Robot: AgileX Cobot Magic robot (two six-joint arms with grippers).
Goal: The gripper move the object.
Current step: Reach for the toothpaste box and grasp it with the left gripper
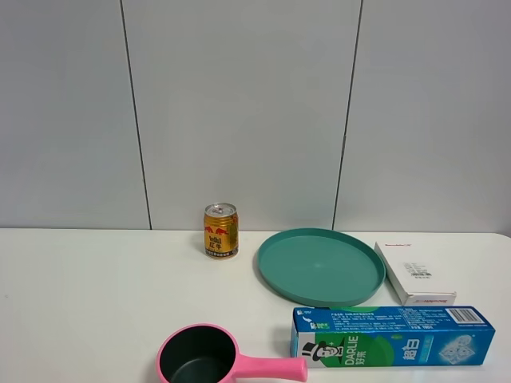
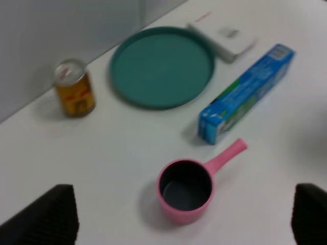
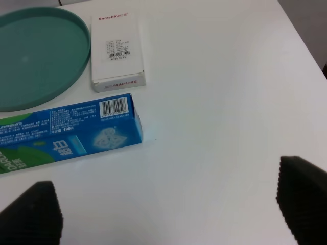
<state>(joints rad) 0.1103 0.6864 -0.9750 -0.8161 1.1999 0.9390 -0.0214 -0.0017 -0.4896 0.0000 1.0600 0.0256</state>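
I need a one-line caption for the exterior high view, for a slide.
Darlie toothpaste box lies in front of green plate, with white box, gold can and pink saucepan nearby.

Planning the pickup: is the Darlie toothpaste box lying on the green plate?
No, the Darlie toothpaste box lies flat on the white table, outside the rim of the green plate.

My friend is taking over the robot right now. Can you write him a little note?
Left gripper: open, empty, over the white table.
Right gripper: open, empty, over the table by the box's barcode end.
Long blue and green DARLIE toothpaste box: lying flat on the table, in front of the round green plate, beside the handle of the pink saucepan.
Done: nothing yet; box not gripped.
Left: grasp the box and move it.
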